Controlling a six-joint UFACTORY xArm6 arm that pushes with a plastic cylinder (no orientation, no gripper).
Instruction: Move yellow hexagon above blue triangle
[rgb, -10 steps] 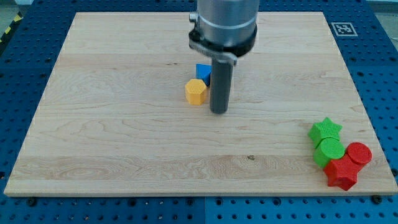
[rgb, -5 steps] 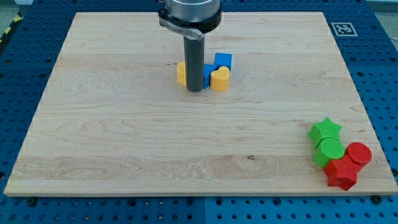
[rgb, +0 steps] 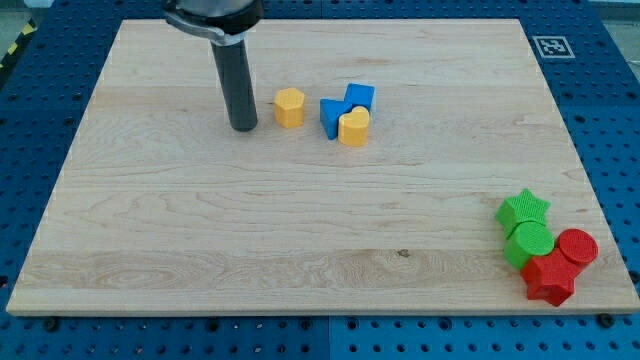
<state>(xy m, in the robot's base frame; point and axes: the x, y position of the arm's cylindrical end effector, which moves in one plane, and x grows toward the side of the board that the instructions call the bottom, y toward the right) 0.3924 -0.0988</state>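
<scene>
No claw fitted; my tip (rgb: 243, 128) rests in table's upper half, just left of yellow hexagon (rgb: 289, 108). Rightward: blue triangle (rgb: 331, 117), yellow heart (rgb: 352, 129), blue cube (rgb: 360, 97). Bottom-right corner: green and red blocks.

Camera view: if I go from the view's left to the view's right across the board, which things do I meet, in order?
My tip → yellow hexagon → blue triangle → yellow heart block, with a blue block just above it → green star → red cylinder.
</scene>
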